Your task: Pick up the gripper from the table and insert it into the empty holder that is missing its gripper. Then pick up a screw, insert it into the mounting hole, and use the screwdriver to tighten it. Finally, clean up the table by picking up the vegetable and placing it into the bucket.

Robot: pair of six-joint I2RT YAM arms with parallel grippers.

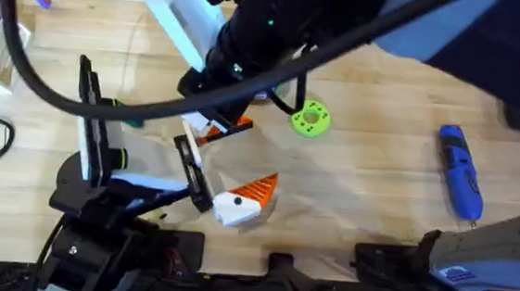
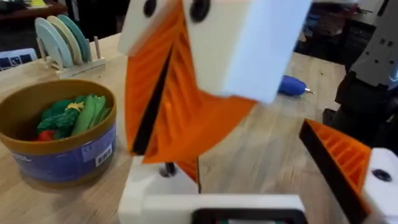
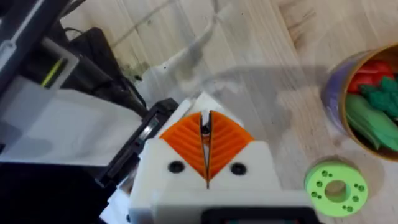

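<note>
The right gripper (image 3: 205, 127) is seen with its orange pads pressed together, held just beside the black holder (image 1: 193, 173). An orange-and-white finger (image 1: 244, 200) is mounted on the left gripper, just right of the holder and well left of the screwdriver (image 1: 461, 171).

Open wood lay between the green disc (image 1: 310, 118) and the screwdriver (image 1: 461, 171), whereas the stand (image 1: 100, 165), holder (image 1: 193, 173) and mounted finger (image 1: 244, 200) crowded the left side under a dark overhanging arm (image 1: 269, 35).
</note>
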